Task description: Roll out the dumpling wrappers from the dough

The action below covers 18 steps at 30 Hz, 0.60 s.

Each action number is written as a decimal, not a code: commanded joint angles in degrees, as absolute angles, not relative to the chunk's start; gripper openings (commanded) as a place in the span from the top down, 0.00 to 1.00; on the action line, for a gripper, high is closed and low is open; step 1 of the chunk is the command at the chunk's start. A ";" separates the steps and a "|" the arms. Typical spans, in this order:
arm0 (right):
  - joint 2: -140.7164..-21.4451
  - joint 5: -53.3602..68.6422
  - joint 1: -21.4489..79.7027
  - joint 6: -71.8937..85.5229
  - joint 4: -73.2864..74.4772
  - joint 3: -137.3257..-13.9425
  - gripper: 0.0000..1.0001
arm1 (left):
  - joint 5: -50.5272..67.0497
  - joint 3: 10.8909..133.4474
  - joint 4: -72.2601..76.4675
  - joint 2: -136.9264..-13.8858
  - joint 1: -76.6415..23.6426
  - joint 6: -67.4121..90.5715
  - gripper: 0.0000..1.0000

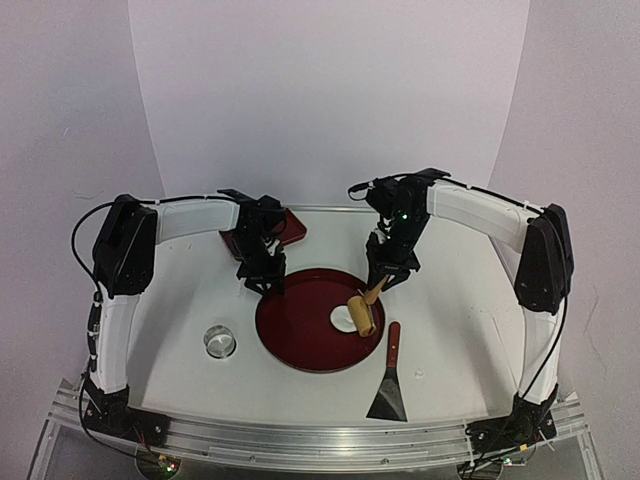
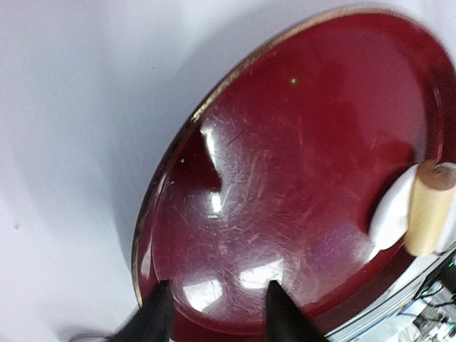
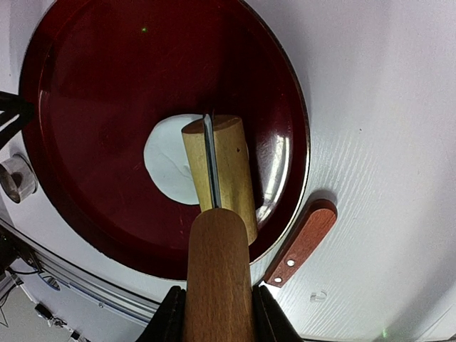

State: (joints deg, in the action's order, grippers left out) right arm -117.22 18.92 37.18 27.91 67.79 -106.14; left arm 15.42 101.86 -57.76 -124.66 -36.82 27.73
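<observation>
Jaws of the right gripper (image 3: 217, 313) pinch the roller (image 3: 217, 228) by its handle; just ahead, its barrel rests on the flat dough (image 3: 164, 160) in the tray (image 3: 92, 78). On the left gripper (image 2: 214, 310), jaws spread, empty, above the tray, dough off to the right.

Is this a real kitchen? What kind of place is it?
Probably a robot lab set up like a little kitchen. Two robot arms are bolted to a white table with a white backdrop, and the right claw holds a wooden rolling pin on white dough in a red tray.
</observation>
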 commanded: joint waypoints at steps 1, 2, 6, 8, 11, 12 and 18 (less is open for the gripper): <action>-121.93 17.56 38.33 25.61 66.50 -110.18 1.00 | 10.78 106.90 -63.83 -118.54 -36.97 27.21 0.43; -122.04 18.09 38.32 25.49 67.10 -111.71 1.00 | 9.76 106.65 -64.61 -118.00 -36.97 26.94 0.41; -122.41 20.69 38.32 25.71 68.69 -116.65 1.00 | 7.86 101.32 -64.27 -115.33 -36.79 25.59 0.37; -122.02 22.05 38.33 26.07 68.73 -118.23 1.00 | 7.83 98.86 -63.71 -115.15 -36.74 25.51 0.37; -121.61 24.75 38.32 27.10 68.73 -121.32 1.00 | 7.34 95.43 -61.52 -114.61 -36.74 26.35 0.35; -121.51 26.02 38.32 27.54 68.73 -122.22 1.00 | 6.95 94.46 -60.89 -114.39 -36.74 26.69 0.35; -119.93 28.02 38.32 29.57 68.75 -123.71 1.00 | 7.39 90.28 -57.72 -114.87 -36.52 27.25 0.37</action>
State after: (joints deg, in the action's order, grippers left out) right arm -122.67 25.32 37.98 28.07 69.50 -121.51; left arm 8.32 92.10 -60.87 -116.22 -36.75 27.03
